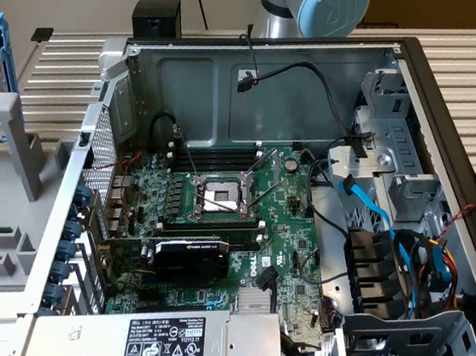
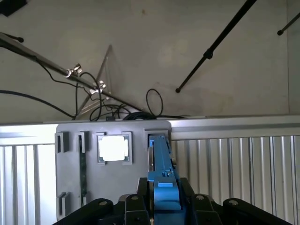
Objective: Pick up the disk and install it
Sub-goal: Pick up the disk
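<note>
**Taking the disk out of its holder**

Step in hand, judging from the wrist view: the grasp of the disk (image 2: pixel 161 157), with the install not yet begun. Standing on its edge in a slot of the grey holder (image 2: pixel 70 187), blue frame upward, on the ribbed table (image 2: pixel 234 178), at the exterior view's left edge and outside the computer case (image 1: pixel 232 83). Directly in line with the gripper (image 2: pixel 165 187), set astride the blue frame. Clamped on it or only around it – cannot tell, with the contact hidden behind the near end of the frame.

To do it well: keep the gripper centred on the frame and parallel to its long side. Take hold on the blue plastic rather than on the bare metal. Keep any pull straight along the slot, to avoid jamming against the holder walls.

Close by in the same holder: a small square chip (image 2: pixel 112 147) and what looks like a memory stick (image 2: pixel 83 164). Both apart from the disk, yet near enough to be knocked by a sideways move.

Inside the case: blue cables (image 1: pixel 371 219) running in front of the drive cage (image 1: pixel 408 343), and the power supply (image 1: pixel 176 343) near it – little free room there.
</note>
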Controlling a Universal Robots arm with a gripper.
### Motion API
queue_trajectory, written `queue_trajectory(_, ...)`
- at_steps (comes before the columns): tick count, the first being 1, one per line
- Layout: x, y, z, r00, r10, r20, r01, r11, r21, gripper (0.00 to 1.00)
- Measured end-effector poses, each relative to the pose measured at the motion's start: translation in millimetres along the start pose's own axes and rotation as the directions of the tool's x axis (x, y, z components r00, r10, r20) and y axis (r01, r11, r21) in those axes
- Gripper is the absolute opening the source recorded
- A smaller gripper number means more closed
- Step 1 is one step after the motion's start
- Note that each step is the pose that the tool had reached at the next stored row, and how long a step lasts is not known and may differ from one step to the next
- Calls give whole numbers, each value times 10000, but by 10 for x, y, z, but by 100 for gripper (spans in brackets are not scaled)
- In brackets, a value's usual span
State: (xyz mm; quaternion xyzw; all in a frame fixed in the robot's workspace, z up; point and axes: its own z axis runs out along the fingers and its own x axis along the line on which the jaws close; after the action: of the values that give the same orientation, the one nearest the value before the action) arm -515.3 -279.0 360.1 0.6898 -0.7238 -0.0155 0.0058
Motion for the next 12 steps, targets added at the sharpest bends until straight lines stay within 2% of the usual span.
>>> queue_trajectory(4,-3,-40,-118,10000,0,0,0,10000,1,37)
queue_trajectory(12,-13,-183,-325,10000,0,0,0,10000,-1,37)
